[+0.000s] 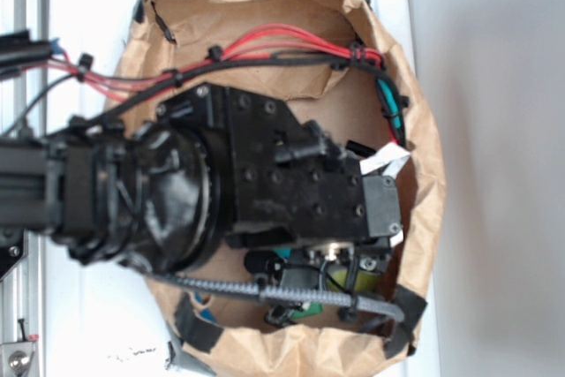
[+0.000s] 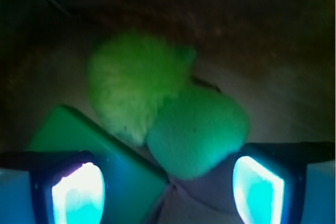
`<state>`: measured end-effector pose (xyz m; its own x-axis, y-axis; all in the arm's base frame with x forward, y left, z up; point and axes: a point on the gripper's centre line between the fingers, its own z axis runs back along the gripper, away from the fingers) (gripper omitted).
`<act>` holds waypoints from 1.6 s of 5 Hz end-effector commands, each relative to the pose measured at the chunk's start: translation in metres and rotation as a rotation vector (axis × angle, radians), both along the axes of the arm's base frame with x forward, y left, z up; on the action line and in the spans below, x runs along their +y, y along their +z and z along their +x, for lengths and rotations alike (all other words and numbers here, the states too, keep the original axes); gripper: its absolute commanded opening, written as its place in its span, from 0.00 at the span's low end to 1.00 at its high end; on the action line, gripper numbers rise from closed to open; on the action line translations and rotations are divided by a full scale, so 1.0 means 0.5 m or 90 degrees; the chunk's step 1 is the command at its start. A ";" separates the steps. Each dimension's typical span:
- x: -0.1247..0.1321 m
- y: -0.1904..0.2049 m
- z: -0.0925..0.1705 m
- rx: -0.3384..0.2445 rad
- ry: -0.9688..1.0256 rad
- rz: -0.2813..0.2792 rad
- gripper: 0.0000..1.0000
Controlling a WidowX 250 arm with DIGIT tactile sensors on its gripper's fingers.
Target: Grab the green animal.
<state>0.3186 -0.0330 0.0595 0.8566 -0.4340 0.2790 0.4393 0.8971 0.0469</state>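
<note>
Gripper (image 2: 168,182) open inside brown paper bag (image 1: 415,112), crumpled walls close around, fuzzy lime green animal (image 2: 163,114) just beyond fingertips, flat green block (image 2: 94,145) touching its left.

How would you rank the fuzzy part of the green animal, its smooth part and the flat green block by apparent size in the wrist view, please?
1. Fuzzy part and smooth part of the green animal: about equal, unranked.
2. Flat green block: unsure, partly hidden by the hand.
</note>
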 end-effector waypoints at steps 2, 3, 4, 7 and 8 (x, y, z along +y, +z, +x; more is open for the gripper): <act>-0.008 0.047 0.015 -0.042 -0.002 -0.002 1.00; -0.011 0.044 0.019 -0.058 -0.019 -0.014 1.00; -0.011 0.062 0.022 -0.078 -0.024 -0.039 1.00; 0.009 0.095 0.040 -0.098 -0.012 -0.073 1.00; -0.009 0.061 0.049 -0.100 -0.018 -0.040 1.00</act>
<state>0.3386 -0.0339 0.0758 0.8043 -0.4362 0.4035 0.4588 0.8874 0.0448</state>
